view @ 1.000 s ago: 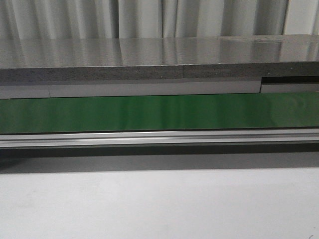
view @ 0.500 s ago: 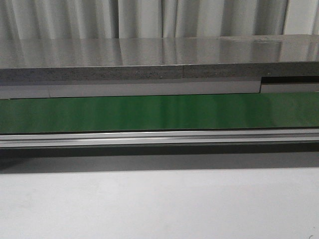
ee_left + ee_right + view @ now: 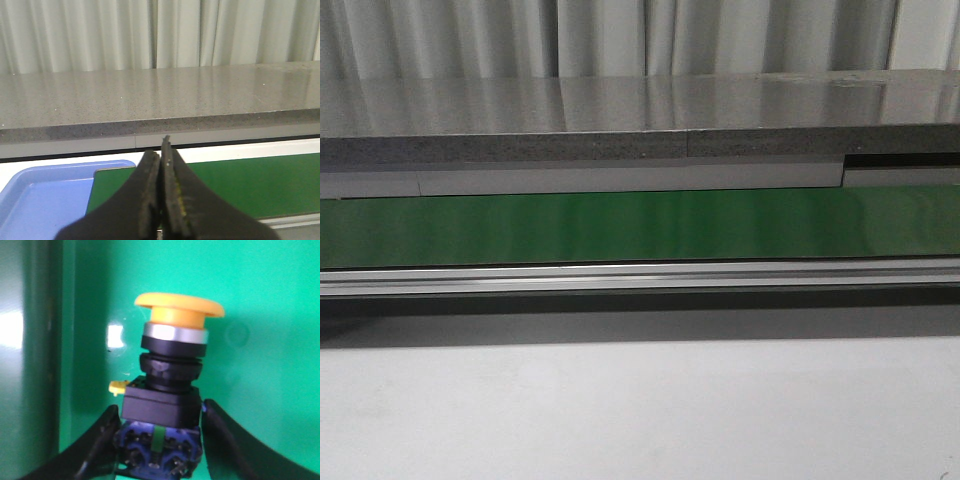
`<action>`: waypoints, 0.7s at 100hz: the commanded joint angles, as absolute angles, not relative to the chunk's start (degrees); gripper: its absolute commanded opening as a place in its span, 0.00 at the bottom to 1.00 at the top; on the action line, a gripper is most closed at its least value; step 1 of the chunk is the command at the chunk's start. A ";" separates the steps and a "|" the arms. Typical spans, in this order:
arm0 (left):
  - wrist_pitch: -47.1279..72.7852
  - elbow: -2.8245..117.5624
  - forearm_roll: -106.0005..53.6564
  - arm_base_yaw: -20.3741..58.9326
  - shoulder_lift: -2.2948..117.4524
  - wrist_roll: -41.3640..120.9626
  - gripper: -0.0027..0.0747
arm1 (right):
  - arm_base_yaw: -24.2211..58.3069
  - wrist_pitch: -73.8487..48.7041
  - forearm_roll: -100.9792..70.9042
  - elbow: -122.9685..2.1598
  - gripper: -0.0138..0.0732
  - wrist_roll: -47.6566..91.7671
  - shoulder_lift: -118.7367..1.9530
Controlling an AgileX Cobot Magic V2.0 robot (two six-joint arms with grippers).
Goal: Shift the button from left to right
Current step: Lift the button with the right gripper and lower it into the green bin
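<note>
The button point(image 3: 172, 365) shows only in the right wrist view: a yellow-orange mushroom head, a silver ring, a black body and a blue base with a small green mark. My right gripper point(image 3: 161, 410) is shut on its base, one black finger on each side, over the green belt point(image 3: 260, 315). My left gripper point(image 3: 161, 150) is shut and empty, above the end of the green belt point(image 3: 250, 185). The front view shows the bare belt point(image 3: 640, 228), with no gripper and no button.
A blue tray point(image 3: 45, 200) lies beside the belt's end under my left gripper. A grey stone-like shelf point(image 3: 620, 120) runs behind the belt, an aluminium rail point(image 3: 640, 277) along its front. A white table point(image 3: 640, 410) lies in the foreground. Pale curtains hang behind.
</note>
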State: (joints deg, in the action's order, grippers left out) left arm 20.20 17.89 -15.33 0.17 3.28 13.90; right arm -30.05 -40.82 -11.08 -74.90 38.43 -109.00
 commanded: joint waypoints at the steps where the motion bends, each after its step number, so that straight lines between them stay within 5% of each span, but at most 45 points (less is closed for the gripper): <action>1: 15.68 19.32 -16.16 0.52 4.02 13.86 0.01 | -30.31 -40.27 -12.33 -76.69 0.40 39.94 -106.70; 22: 15.68 19.32 -16.16 0.52 4.02 13.86 0.01 | -30.31 -40.80 -12.79 -76.69 0.40 39.94 -107.56; 49: 15.68 19.32 -16.16 0.52 4.02 13.86 0.01 | -30.31 -41.12 -13.29 -76.69 0.71 39.94 -107.63; 70: 15.68 19.32 -16.16 0.52 4.02 13.86 0.01 | -30.31 -41.12 -11.55 -76.69 0.73 39.89 -107.26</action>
State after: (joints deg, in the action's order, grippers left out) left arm 20.20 17.89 -15.33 0.17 3.28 13.90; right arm -30.05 -41.84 -11.93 -74.90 39.02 -110.48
